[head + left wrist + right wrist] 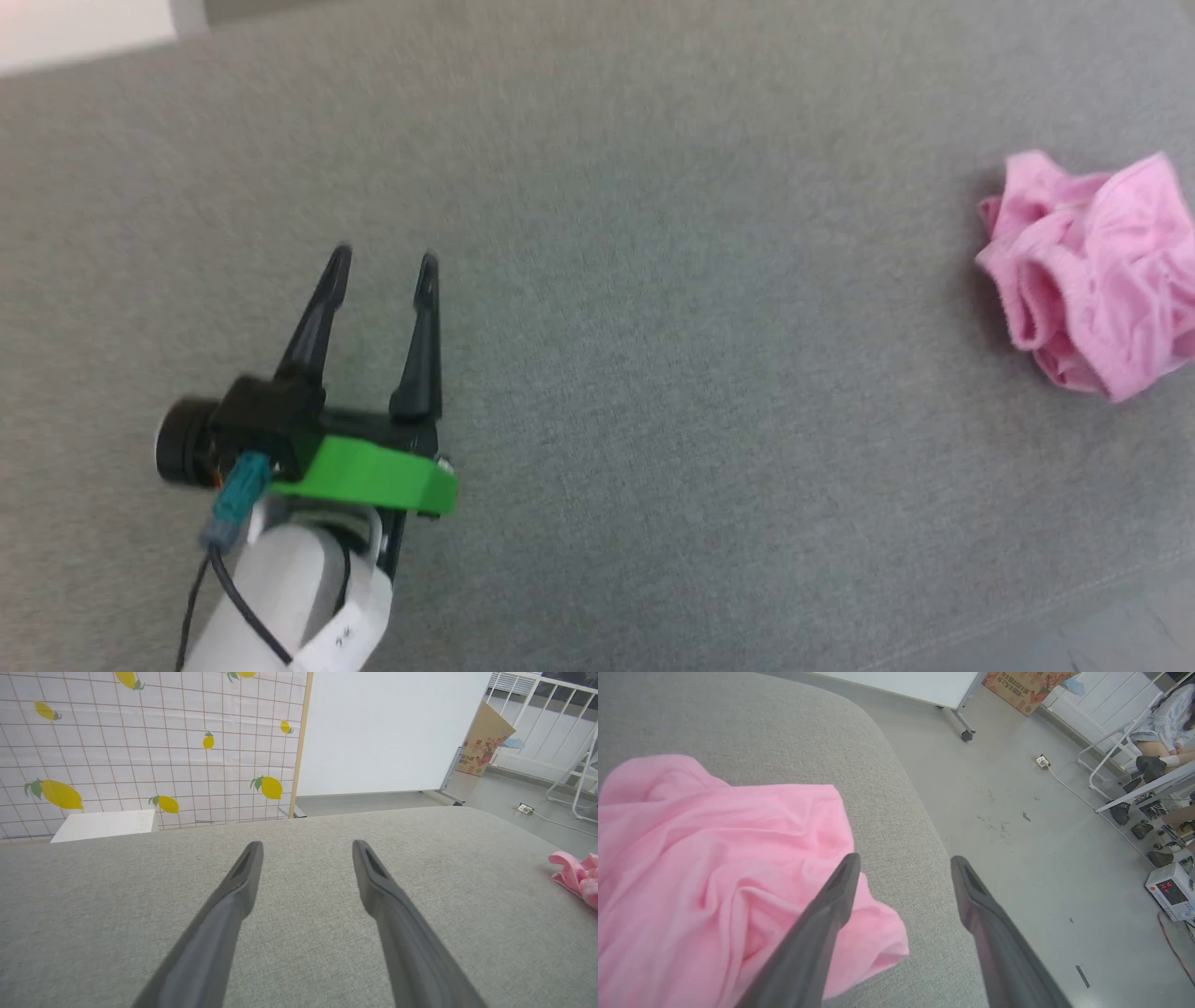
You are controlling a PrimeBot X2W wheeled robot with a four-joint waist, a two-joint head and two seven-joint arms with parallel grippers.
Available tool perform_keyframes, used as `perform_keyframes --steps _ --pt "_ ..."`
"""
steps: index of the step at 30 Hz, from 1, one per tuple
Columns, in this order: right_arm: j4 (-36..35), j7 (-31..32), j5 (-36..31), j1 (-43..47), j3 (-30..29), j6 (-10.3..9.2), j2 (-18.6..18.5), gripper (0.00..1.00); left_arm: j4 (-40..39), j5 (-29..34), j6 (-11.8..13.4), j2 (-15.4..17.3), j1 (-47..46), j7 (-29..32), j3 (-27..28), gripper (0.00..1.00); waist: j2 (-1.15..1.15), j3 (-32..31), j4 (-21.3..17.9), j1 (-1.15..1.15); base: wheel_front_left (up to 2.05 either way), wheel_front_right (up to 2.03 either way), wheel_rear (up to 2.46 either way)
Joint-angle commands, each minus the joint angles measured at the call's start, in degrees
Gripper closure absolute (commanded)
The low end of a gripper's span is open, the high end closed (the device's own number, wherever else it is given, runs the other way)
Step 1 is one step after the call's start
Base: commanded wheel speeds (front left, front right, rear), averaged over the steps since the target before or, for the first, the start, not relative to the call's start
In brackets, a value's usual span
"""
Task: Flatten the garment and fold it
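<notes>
At far right, crumpled garment [1092,271], axis unclear

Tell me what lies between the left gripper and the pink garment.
Nothing: in the head view, the stretch from the left gripper to the garment is bare grey cushion. The left wrist view agrees.

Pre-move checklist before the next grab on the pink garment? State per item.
1. Left gripper open and empty: ok.
2. Right gripper open, nothing between its fingers: ok.
3. Small light-pink thin-cloth garment flat: not ok, crumpled in a heap.
4. Garment on the grey woven cushion, not hanging off its rounded edge: ok, but close to it.
5. Corner or hem to grasp picked out: cannot tell, folds hide them.
6. Left gripper near the garment: not ok, well off to the side over bare cushion.
</notes>
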Motion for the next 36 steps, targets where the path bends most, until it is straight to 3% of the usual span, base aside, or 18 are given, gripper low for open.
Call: perform_keyframes --steps 1,10,18,27,36 --pt "-2.2 -0.4 0.8 2.4 -0.5 -0.11 1.3 0.0 0.3 -0.9 0.6 -0.3 1.4 -0.5 0.5 0.0 0.38 -7.6 1.7 0.0 0.0 0.0 0.0" --pt "-22.5 3.0 4.1 17.6 0.8 -0.11 10.4 0.0 2.6 -2.5 2.5 -1.4 7.0 -1.5 1.9 0.0 0.38 -13.4 7.4 0.0 0.0 0.0 0.0" --pt "-33.8 5.4 5.8 22.6 5.7 -0.11 15.2 0.0 5.4 -2.6 2.1 -1.4 7.8 -2.0 2.3 0.0 0.38 -15.5 13.4 0.0 0.0 0.0 0.0" --pt "-39.2 4.8 6.5 23.9 11.8 -0.11 18.5 0.0 7.8 -2.8 1.3 -0.8 8.5 -2.2 3.6 0.0 0.38 -17.5 17.1 0.0 0.0 0.0 0.0" --pt "-41.1 4.1 6.9 30.0 13.8 -0.11 20.9 0.0 9.3 -3.4 0.8 -0.1 13.2 -2.3 4.8 0.0 0.38 -20.9 15.6 0.0 0.0 0.0 0.0"
